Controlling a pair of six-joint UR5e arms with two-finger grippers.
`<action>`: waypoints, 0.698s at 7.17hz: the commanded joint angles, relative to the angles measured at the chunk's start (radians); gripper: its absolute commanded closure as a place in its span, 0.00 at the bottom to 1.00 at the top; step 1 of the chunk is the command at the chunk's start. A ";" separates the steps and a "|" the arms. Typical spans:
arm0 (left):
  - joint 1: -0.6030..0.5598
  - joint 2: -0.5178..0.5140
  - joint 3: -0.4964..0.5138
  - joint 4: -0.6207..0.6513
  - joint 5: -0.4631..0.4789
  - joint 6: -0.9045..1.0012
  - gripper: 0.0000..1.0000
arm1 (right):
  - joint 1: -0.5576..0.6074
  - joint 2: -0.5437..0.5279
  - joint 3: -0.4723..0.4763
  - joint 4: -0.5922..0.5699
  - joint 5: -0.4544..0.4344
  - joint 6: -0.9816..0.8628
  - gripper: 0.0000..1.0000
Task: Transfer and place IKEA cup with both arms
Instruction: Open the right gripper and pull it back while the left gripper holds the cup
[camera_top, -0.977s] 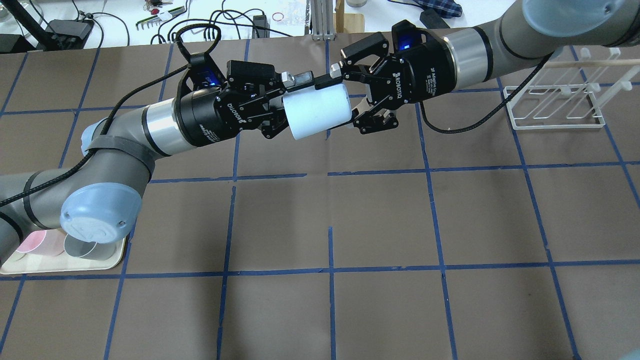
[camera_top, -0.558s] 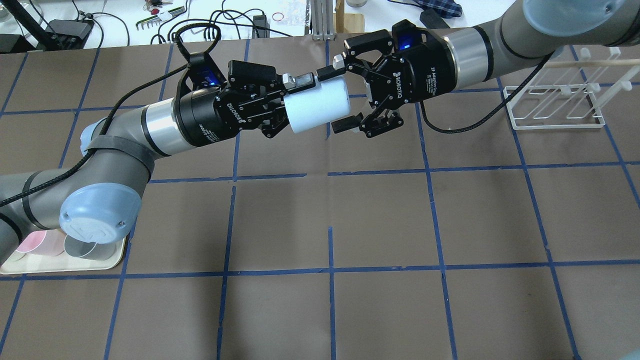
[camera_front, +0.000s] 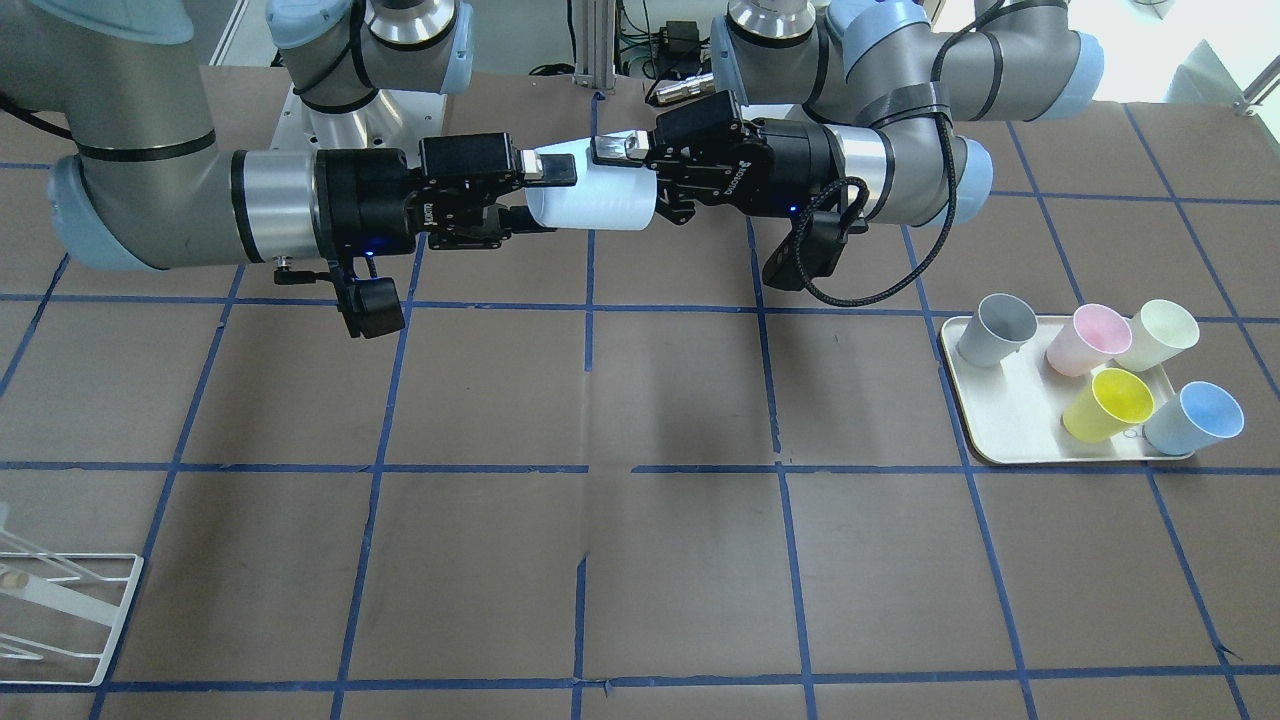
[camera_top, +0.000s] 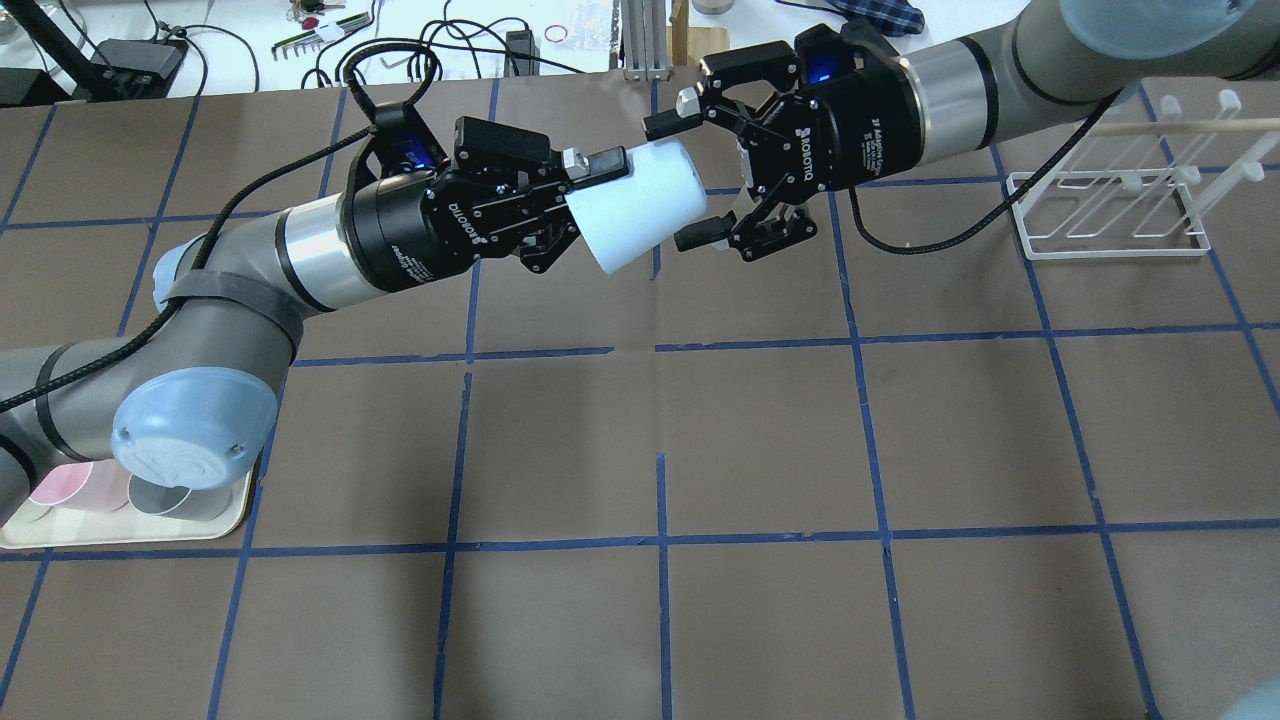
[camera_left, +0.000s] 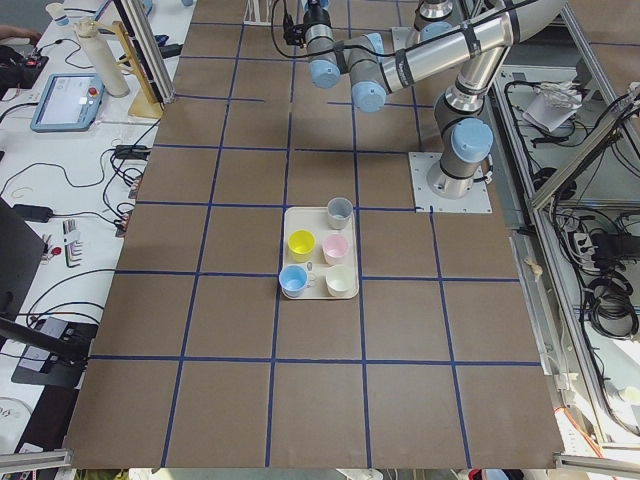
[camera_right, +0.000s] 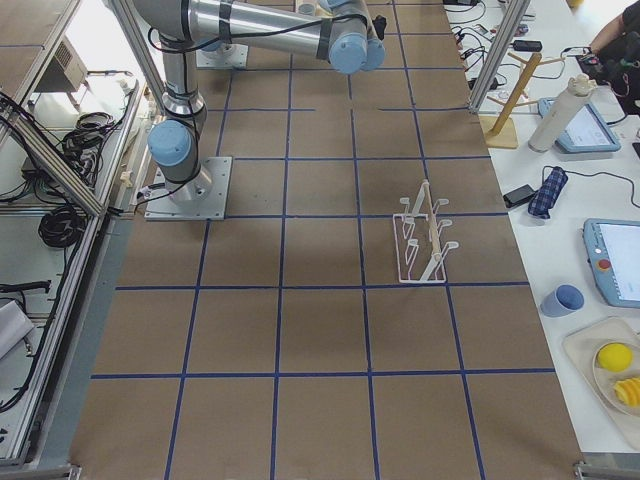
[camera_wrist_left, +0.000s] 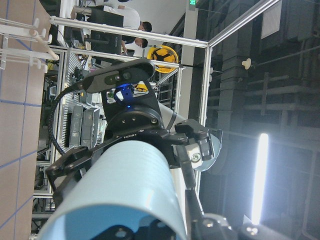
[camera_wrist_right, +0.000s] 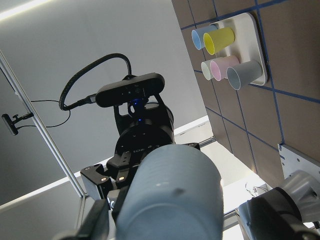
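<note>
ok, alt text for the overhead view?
The left gripper holds the light blue IKEA cup sideways by its rim end above the brown gridded table, while the open right gripper straddles its base. A white wire rack stands at right.

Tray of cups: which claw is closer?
Left. The left claw, holding the IKEA cup, sits on the tray's side; the right claw is farther, beyond the cup.

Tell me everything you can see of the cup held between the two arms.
The cup is a small handleless tapered tumbler, seemingly plastic, light blue outside, sky-blue inside. It hangs roughly horizontal above the table. The left pincer is shut on its rim end. Its closed base faces the open right pincer, whose fingers straddle it; contact there is unclear.
</note>
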 joint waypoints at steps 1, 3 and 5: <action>0.004 -0.007 0.001 0.000 0.000 -0.079 0.95 | -0.066 0.005 -0.036 -0.001 -0.009 0.014 0.00; 0.045 0.009 0.014 0.018 0.132 -0.160 1.00 | -0.137 -0.004 -0.038 -0.070 -0.195 0.012 0.00; 0.174 0.006 0.021 0.296 0.448 -0.439 1.00 | -0.139 -0.010 -0.036 -0.240 -0.422 0.017 0.00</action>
